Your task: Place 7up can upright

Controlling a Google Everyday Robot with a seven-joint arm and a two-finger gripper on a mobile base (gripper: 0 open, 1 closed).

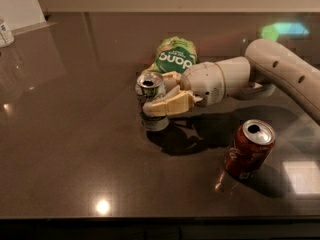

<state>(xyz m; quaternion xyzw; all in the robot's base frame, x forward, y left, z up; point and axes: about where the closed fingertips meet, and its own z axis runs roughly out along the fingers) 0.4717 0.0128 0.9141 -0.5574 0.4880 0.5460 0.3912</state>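
The 7up can, silver with green and white print, is held upright just above the dark table near the middle, its open top facing up. My gripper reaches in from the right with its cream fingers closed around the can's middle. The can's base looks to be a little above the table. The white arm stretches away to the right edge.
A green snack bag lies just behind the gripper. A red-brown soda can stands tilted at the front right. A white object sits at the far left edge. The table's front edge runs along the bottom.
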